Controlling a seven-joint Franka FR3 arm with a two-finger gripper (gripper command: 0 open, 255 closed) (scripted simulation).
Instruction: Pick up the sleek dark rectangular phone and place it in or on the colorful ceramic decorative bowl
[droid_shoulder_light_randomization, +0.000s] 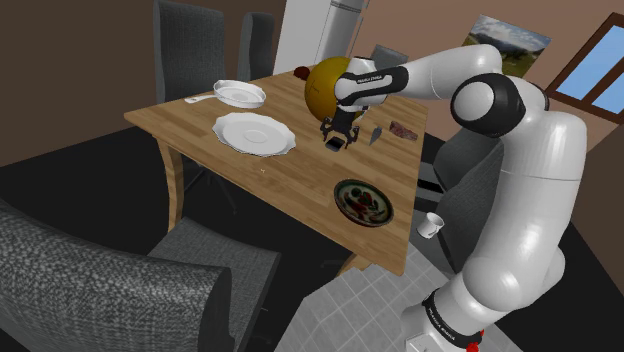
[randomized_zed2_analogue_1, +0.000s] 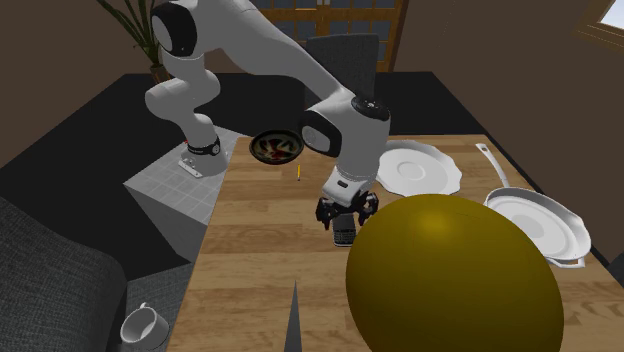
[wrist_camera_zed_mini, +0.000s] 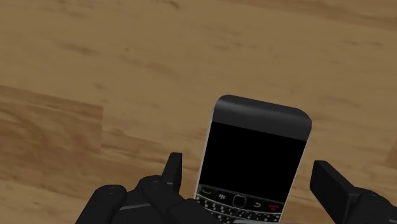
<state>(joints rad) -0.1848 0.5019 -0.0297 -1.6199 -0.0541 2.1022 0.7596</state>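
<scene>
A dark rectangular phone (wrist_camera_zed_mini: 254, 159) with a small keypad lies flat on the wooden table (droid_shoulder_light_randomization: 290, 180). My gripper (wrist_camera_zed_mini: 251, 175) is low over it, open. One finger stands on each side of the phone, with a narrow gap to it on both sides. From the shoulder view the gripper (droid_shoulder_light_randomization: 337, 135) hangs at mid-table with the phone (droid_shoulder_light_randomization: 332, 146) just under it. The second exterior view has the phone (randomized_zed2_analogue_1: 343, 236) below the gripper (randomized_zed2_analogue_1: 346, 214). The colourful patterned bowl (droid_shoulder_light_randomization: 364, 202) sits near the table's near edge, toward the stand; it is also the bowl (randomized_zed2_analogue_1: 277, 147) behind the arm.
A large ochre round object (droid_shoulder_light_randomization: 322, 85) stands right behind the gripper and looms in the foreground (randomized_zed2_analogue_1: 455, 275). Two white plates (droid_shoulder_light_randomization: 253, 133) (droid_shoulder_light_randomization: 240, 95) lie to the shoulder view's left. A white cup (droid_shoulder_light_randomization: 431, 225) sits by the stand. Grey chairs (droid_shoulder_light_randomization: 190, 40) ring the table.
</scene>
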